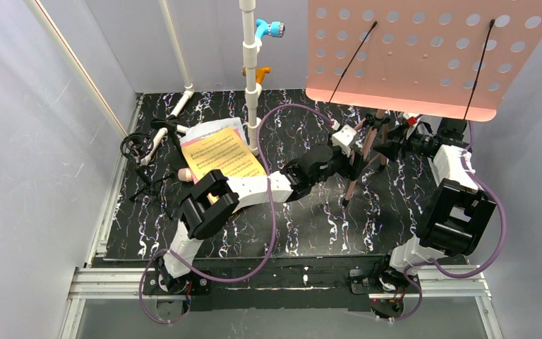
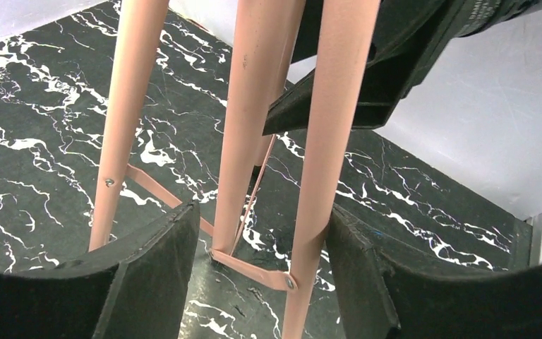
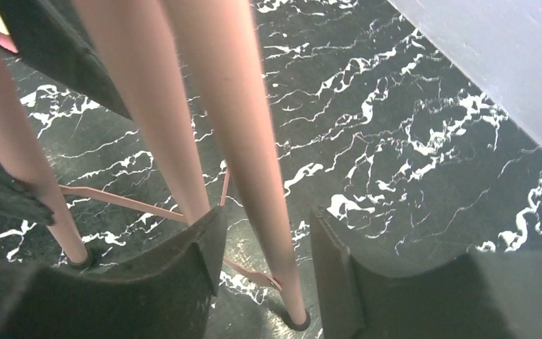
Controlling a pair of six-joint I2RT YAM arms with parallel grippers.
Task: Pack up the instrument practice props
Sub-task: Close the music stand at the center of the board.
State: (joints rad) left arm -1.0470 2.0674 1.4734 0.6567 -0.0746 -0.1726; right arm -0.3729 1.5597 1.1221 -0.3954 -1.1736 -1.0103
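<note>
The pink music stand stands at the back right, its hole-punched desk (image 1: pixel 423 56) high over its tripod legs (image 1: pixel 361 159). My left gripper (image 1: pixel 353 152) is open, and two pink legs (image 2: pixel 328 141) stand between its fingers (image 2: pixel 162 261). My right gripper (image 1: pixel 397 146) is open with one leg (image 3: pixel 254 176) between its fingers (image 3: pixel 197 254), gaps on both sides. The yellow sheet-music page (image 1: pixel 222 157) lies on white and pink pages (image 1: pixel 215 131) at centre left. A beige-pink tube end (image 1: pixel 183 174) shows beside them. The purple tube is in view.
A white pipe frame (image 1: pixel 252 78) with blue and orange fittings stands behind the pages. Black clips and cable (image 1: pixel 141 147) lie at the left edge. Grey walls close in the black marbled mat (image 1: pixel 310 219) on three sides.
</note>
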